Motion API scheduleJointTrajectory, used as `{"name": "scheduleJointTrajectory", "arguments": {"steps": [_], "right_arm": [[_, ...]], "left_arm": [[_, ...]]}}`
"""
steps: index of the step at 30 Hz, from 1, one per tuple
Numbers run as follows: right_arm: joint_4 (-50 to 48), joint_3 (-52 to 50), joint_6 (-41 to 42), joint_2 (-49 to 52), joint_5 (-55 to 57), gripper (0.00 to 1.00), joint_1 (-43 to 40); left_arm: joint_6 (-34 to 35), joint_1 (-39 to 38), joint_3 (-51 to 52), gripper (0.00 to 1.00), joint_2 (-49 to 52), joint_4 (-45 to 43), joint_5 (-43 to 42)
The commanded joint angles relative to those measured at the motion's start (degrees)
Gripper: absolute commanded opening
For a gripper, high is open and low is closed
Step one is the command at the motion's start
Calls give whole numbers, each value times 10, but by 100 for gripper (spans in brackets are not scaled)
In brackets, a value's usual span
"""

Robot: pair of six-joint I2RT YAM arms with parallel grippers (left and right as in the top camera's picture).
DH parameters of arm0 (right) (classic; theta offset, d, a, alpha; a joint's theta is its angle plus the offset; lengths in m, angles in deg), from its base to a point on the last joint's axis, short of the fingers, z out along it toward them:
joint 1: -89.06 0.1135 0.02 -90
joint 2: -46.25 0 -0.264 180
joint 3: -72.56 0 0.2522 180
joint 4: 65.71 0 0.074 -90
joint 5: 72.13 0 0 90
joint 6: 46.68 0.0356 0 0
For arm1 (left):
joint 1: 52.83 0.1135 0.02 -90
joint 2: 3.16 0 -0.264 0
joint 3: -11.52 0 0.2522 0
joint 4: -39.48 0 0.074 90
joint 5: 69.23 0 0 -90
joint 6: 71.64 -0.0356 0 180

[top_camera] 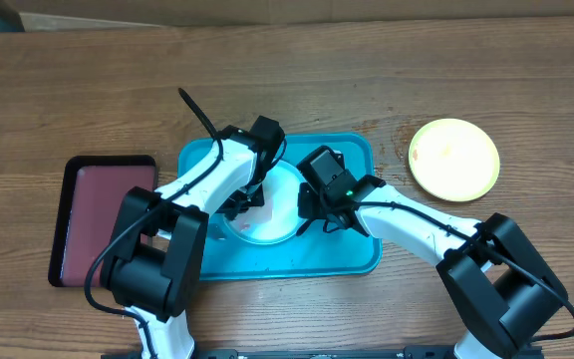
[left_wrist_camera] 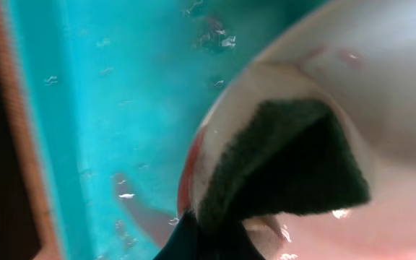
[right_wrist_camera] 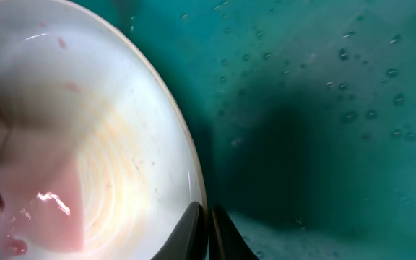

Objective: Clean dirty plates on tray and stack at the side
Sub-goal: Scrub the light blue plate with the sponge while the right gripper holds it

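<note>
A white plate (top_camera: 272,214) lies in the turquoise tray (top_camera: 357,254), wet and with faint reddish smears (right_wrist_camera: 85,130). My left gripper (top_camera: 245,199) is shut on a dark green sponge (left_wrist_camera: 287,166), which is bent against the plate's inner surface (left_wrist_camera: 381,65) near its rim. My right gripper (top_camera: 307,204) is shut on the plate's right rim, its fingertips (right_wrist_camera: 208,231) pinching the thin edge. A yellow-green plate (top_camera: 453,159) sits alone on the table to the right of the tray. In the left wrist view only the tips of the left gripper (left_wrist_camera: 211,238) show at the bottom edge.
A maroon tray with a black rim (top_camera: 93,214) lies just left of the turquoise tray. Water droplets cover the tray floor (right_wrist_camera: 323,108) (left_wrist_camera: 121,108). Wooden table surrounds everything; the arm bases stand at the front edge.
</note>
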Motion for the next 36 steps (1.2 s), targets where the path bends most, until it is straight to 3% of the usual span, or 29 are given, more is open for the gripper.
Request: {"name": "scheduleJointTrajectory", "arguments": {"steps": [1, 4, 8, 17, 25, 29, 36], "right_arm": [[16, -2, 0, 2, 45, 6, -13], [16, -2, 0, 2, 45, 6, -13], [15, -2, 0, 2, 45, 6, -13], [15, -2, 0, 2, 49, 6, -13], [15, -2, 0, 2, 49, 6, -13], [16, -2, 0, 2, 49, 6, -13], [16, -2, 0, 2, 49, 6, -13]], "left_arm": [[48, 28, -54, 4, 13, 47, 115], [40, 28, -108, 4, 7, 64, 63], [-21, 28, -148, 4, 7, 45, -86], [-88, 11, -86, 4, 7, -69, -331], [-77, 6, 13, 4, 7, -169, -312], [-77, 7, 34, 4, 7, -170, -208], [-67, 29, -5, 4, 7, -62, -1]]}}
